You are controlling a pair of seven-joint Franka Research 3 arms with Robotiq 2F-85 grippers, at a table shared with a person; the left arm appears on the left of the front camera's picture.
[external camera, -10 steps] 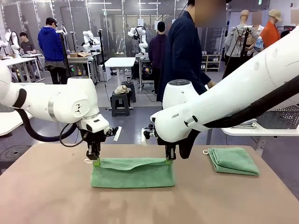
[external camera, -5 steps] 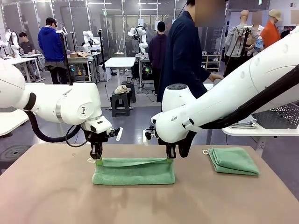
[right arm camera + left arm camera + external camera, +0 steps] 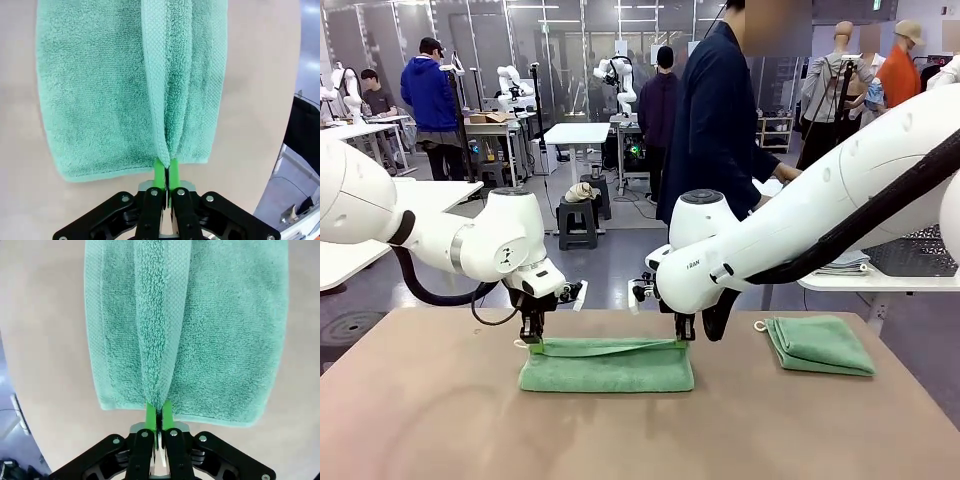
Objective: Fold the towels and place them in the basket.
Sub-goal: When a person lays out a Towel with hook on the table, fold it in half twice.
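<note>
Across the foreground of a busy lab, a tan tabletop (image 3: 420,420) is stretching from edge to edge, and a person in a dark coat (image 3: 715,120) is standing at its far side, turned toward the right.

Near the middle of the tabletop, a mint-green terry towel (image 3: 607,368) is lying folded lengthwise into a long band. Its upper layer is being held up slightly along the far edge. The left gripper (image 3: 533,340), reaching in from the left on a white arm, is pinching the towel's far left corner. The right gripper (image 3: 682,335) is pinching the far right corner.

In the left wrist view, the left gripper (image 3: 159,412) is showing its green pads pressed together on a raised ridge of the towel (image 3: 225,330), which is running away from the camera over the flat layer beneath. In the right wrist view, the right gripper (image 3: 164,167) is clamping a matching ridge of the towel (image 3: 100,90) in the same way.

To the right on the tabletop, well apart from the first, a second mint-green towel (image 3: 820,345) is lying as a compact rectangle with a small white loop (image 3: 760,326) at its far left corner. Beyond the tabletop's right end, a dark grey mesh basket (image 3: 930,255) is sitting on a white side table (image 3: 880,283), partly hidden behind the right arm.
</note>
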